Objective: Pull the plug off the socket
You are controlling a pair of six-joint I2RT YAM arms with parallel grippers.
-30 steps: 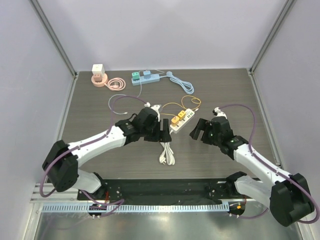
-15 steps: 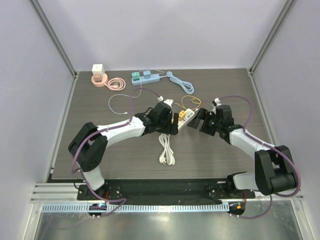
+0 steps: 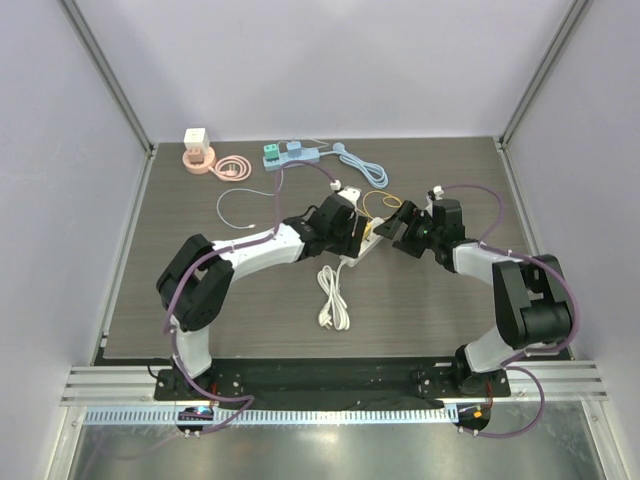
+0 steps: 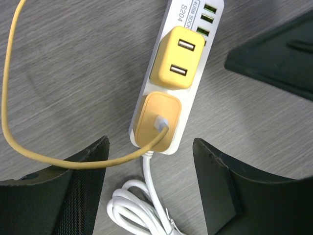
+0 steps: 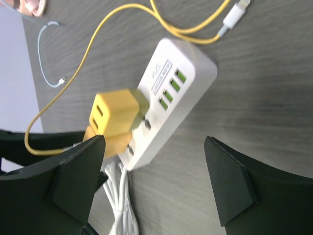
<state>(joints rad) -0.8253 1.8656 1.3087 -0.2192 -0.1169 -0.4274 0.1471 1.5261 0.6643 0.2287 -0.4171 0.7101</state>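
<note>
The white power strip (image 3: 368,238) lies close to the middle of the table, running from about 7 o'clock to 1 o'clock in the overhead view, with its white cord (image 3: 333,300) coiled off the 7 o'clock end. Two yellow pieces sit in it side by side: a flat yellow plug (image 4: 157,121) at the cord end, with a yellow cable (image 4: 10,98) looping out of it, and a yellow cube adapter (image 4: 177,58) just beyond it towards 12 o'clock in the left wrist view. The left gripper (image 4: 150,144) hangs over the flat plug with its jaws spread wide, a finger on either side and nothing held. The right gripper (image 5: 154,142) faces the strip from the 3 o'clock side, jaws likewise released and empty, the green ports (image 5: 173,85) nearest to it. I'd say the grasp is what matters now. The left one should drop straight down until its pads bracket the plug's body, not the thin cable, and clench on the two long flanks. The right looks well placed to pin the bare port end of the strip, since so light a strip would probably lift with the plug otherwise. Then a pull straight up along the prongs, without rocking; a tilted pull risks jamming the pins or knocking the cube beside it. From here I can't tell how deep the plug is seated.
</note>
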